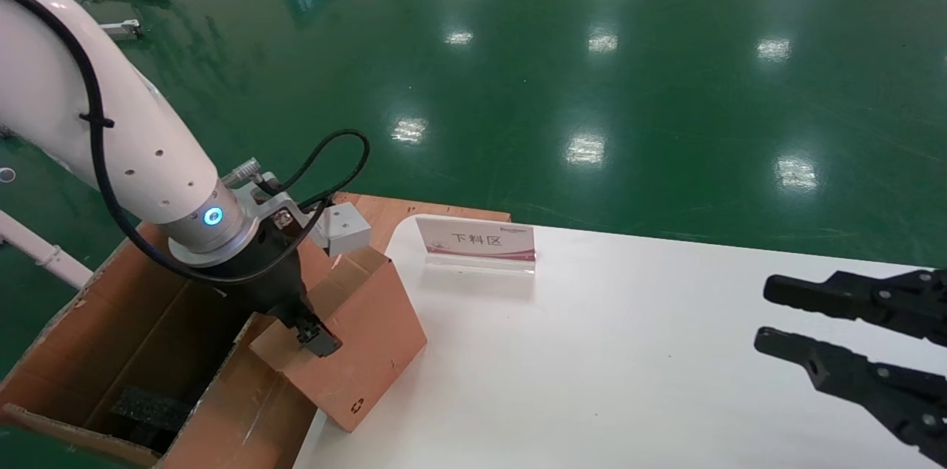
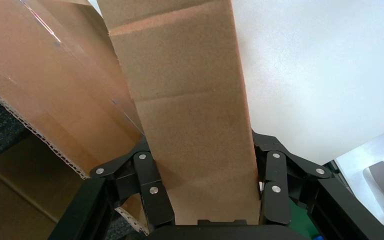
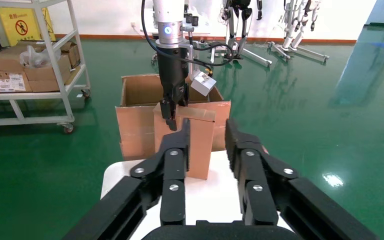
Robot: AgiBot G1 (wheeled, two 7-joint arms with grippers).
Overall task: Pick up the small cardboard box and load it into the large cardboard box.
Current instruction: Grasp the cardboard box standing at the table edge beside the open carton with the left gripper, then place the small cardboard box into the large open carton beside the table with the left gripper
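Head view: left gripper (image 1: 314, 336) is clamped on the small cardboard box (image 1: 348, 339), tilted at the tabletop's (image 1: 629, 351) left edge against the large cardboard box (image 1: 111, 351). Left wrist: fingers (image 2: 150, 185) squeeze both faces; lift clear of the wall first. Right wrist: right gripper (image 3: 207, 137) parked, spread apart.

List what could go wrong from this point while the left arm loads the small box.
1. The left gripper grips the small cardboard box only at its top edge; the box hangs tilted, so it may swing or slip.
2. The box sits beside the large cardboard box, at its near wall and flap; it could catch there instead of dropping in.
3. Black foam inside may keep it from seating flat.
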